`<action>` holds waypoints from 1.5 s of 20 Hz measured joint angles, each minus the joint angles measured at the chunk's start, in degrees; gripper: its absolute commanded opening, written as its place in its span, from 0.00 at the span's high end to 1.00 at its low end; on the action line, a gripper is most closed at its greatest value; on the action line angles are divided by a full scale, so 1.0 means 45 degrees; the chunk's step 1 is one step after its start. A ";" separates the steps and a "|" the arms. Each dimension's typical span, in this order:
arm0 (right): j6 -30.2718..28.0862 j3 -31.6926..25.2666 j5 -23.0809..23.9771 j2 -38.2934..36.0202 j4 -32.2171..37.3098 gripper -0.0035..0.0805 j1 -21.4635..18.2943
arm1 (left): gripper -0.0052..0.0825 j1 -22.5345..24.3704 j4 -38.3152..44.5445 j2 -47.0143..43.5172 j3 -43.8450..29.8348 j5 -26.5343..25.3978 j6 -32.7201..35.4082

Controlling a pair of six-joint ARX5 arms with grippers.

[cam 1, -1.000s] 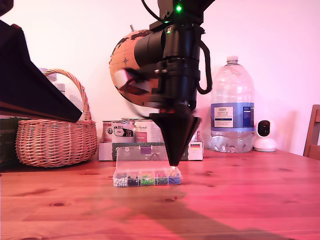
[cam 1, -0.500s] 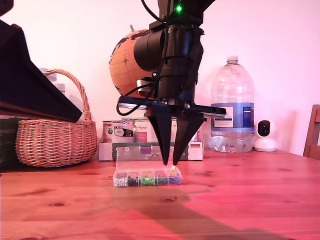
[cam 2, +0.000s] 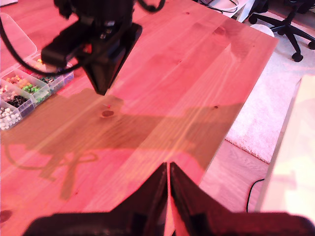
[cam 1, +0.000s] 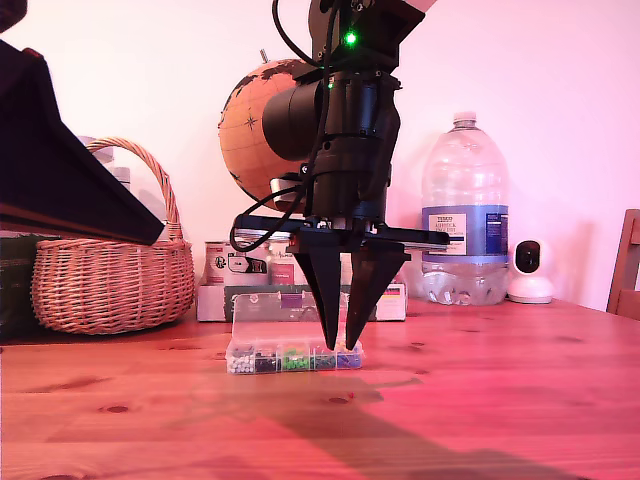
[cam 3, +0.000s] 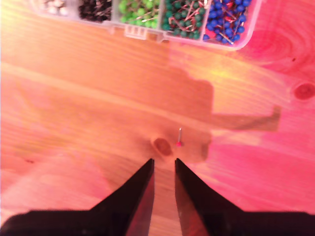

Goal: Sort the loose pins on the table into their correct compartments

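Now the second gripper [cam 3: 164,169], fingers slightly parted and empty, hangs over a loose pin [cam 3: 179,138] lying on the table [cam 3: 74,123] beside a dark knot, short of the box [cam 3: 147,14]. It should probably straddle the pin's head. The first gripper [cam 2: 169,179] sits closed.

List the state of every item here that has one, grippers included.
Small clear plastic organiser box: hinged lid open.
Tiny red-headed loose pin: lying on the reddish-brown wooden table beside a dark knot, outside the box.
My second gripper: slightly open, empty, above the pin.
My first gripper: shut, empty.
Large clear plastic water bottle: upright, capped.
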 measured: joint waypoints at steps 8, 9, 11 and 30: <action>-0.0015 0.0000 0.0049 0.0636 0.0170 0.83 0.0000 | 0.96 0.0000 0.0000 0.0000 0.0000 0.0005 0.0000; -0.0015 0.0000 0.0049 0.0656 0.0165 0.83 -0.0005 | 0.96 0.0000 0.0000 0.0000 0.0000 0.0000 0.0000; -0.0019 0.0000 0.0053 0.0656 0.0160 0.83 -0.0044 | 0.96 0.0000 0.0000 0.0000 0.0000 0.0005 0.0000; -0.0039 -0.0010 -0.0024 0.0670 0.0073 0.83 -0.0287 | 0.96 0.0000 0.0000 0.0000 0.0000 0.0000 0.0000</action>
